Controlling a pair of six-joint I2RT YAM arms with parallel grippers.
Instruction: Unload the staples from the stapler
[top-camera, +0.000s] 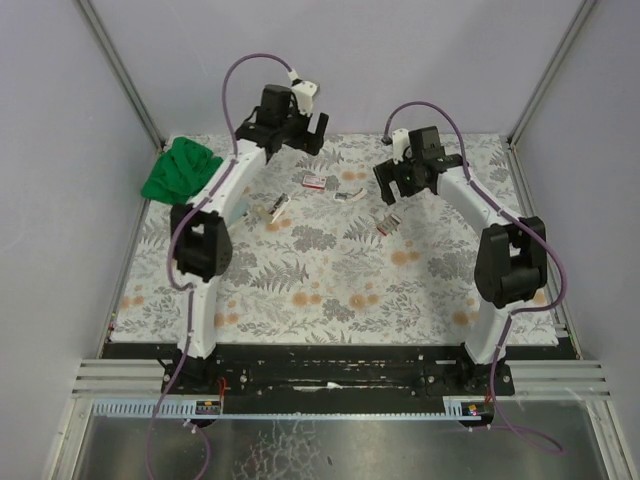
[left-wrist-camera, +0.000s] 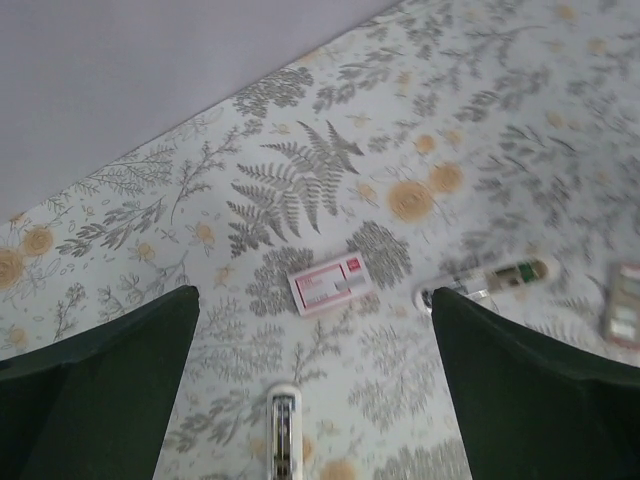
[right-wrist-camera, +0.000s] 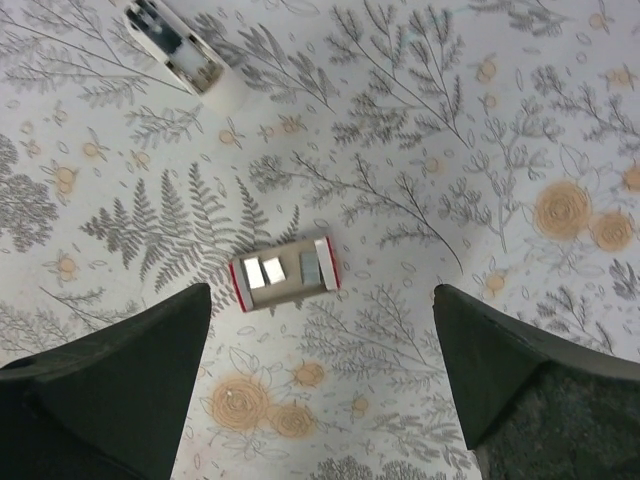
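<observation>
Silvery staples (right-wrist-camera: 262, 271) lie as short strips in a small open cardboard tray (right-wrist-camera: 285, 292) with red ends. My right gripper (right-wrist-camera: 322, 290) hovers open above that tray (top-camera: 388, 222), touching nothing. Beyond it lies a white stapler (right-wrist-camera: 185, 50) with its top open and a dark channel showing. In the top view this stapler (top-camera: 350, 194) is left of the right gripper (top-camera: 398, 190). My left gripper (left-wrist-camera: 314, 300) stands open and empty near the back (top-camera: 308, 138). It is over a red-and-white box (left-wrist-camera: 330, 283), with the same stapler (left-wrist-camera: 500, 280) to its right.
A second white stapler (left-wrist-camera: 284, 435) lies below the box, at the left arm's side (top-camera: 265, 210). The red-and-white box (top-camera: 313, 181) sits mid-back. A green cloth (top-camera: 180, 168) is bunched at the back left corner. A floral sheet (top-camera: 330, 290) covers the table, with walls close around it.
</observation>
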